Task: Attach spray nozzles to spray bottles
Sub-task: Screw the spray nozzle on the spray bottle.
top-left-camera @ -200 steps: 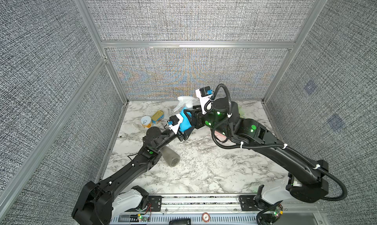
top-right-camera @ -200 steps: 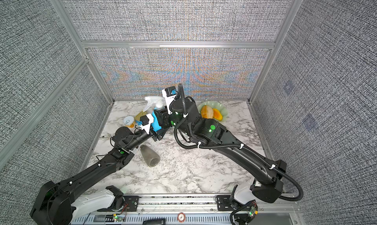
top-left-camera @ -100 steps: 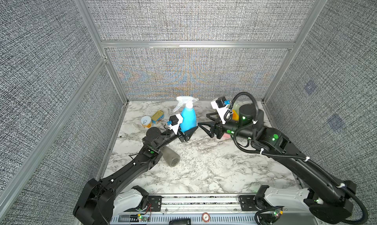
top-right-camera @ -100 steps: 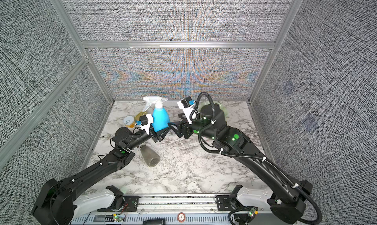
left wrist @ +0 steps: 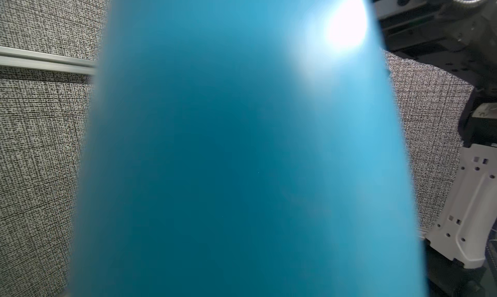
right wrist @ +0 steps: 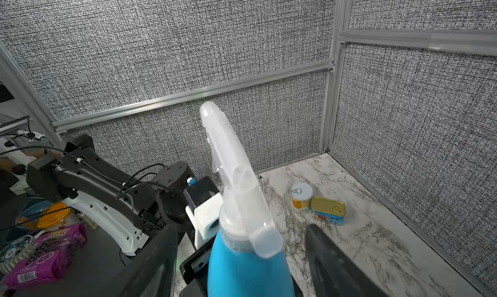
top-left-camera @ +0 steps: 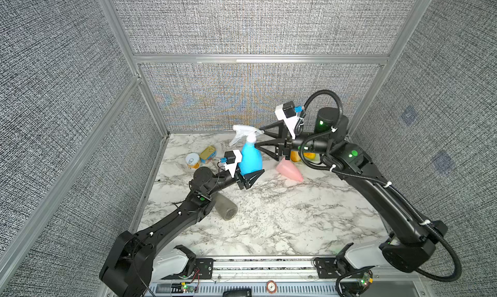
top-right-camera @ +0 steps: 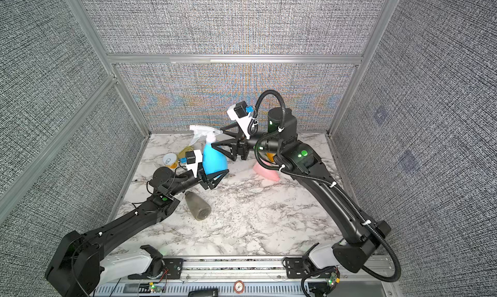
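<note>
On marble tabletop: pinching blue tapering plastic bottle upright in left gripper as anchor; flanking its white translucent trigger nozzle with spread-wide right gripper.

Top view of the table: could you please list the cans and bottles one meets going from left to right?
round can → gold tin → grey bottle → blue bottle → pink bottle

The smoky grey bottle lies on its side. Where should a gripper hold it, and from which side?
Likely the wide body near its base, from straight above, jaws across the width: the grey bottle lies on its side, and its narrow neck end sits close by the left arm.
</note>
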Controlling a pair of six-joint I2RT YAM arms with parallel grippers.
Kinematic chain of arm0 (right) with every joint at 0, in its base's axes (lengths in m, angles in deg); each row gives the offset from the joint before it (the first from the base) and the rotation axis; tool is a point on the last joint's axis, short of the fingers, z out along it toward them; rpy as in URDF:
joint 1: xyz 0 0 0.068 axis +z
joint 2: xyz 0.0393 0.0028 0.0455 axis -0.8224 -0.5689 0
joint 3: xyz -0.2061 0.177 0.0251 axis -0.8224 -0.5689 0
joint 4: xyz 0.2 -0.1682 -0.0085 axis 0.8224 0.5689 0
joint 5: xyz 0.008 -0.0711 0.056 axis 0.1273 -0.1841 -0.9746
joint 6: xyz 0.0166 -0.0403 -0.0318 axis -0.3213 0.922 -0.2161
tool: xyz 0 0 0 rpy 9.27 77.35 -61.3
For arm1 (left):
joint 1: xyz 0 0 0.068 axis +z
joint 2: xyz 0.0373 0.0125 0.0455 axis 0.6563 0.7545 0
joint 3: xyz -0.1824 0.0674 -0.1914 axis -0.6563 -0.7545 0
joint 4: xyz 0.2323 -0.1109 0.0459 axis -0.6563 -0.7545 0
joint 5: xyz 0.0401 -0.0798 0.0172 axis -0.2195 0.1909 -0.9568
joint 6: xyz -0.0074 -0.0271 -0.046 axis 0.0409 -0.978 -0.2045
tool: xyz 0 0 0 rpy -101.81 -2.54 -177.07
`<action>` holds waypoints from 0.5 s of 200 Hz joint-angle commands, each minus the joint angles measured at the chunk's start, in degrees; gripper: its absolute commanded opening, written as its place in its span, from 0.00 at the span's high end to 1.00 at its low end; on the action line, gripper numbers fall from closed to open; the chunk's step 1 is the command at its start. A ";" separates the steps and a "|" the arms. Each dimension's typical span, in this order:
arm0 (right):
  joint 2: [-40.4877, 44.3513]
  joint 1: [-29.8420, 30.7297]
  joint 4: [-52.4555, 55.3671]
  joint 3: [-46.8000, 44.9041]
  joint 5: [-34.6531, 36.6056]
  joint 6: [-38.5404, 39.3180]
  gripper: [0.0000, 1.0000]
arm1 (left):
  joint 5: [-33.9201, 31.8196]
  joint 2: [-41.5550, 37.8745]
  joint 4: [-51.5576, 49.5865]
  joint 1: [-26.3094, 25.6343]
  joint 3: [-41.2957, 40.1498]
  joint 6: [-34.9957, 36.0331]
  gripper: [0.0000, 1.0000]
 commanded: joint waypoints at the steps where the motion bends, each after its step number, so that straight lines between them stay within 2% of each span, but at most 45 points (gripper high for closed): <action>1: -1.47 0.39 -0.64 1.87 -3.23 0.25 0.26 | 1.08 -0.02 2.71 0.02 0.46 -0.97 0.34; 41: -3.83 1.24 0.12 4.39 -4.01 0.43 0.33 | 1.63 0.12 2.54 0.03 0.73 -1.22 0.34; 68: -4.61 1.63 0.00 4.44 -4.11 0.08 0.34 | 1.46 -0.15 2.19 0.03 0.78 -0.94 0.34; 100: -4.84 2.14 -0.30 4.17 -4.02 -0.44 0.45 | 1.41 -0.26 1.94 0.03 0.82 -0.75 0.34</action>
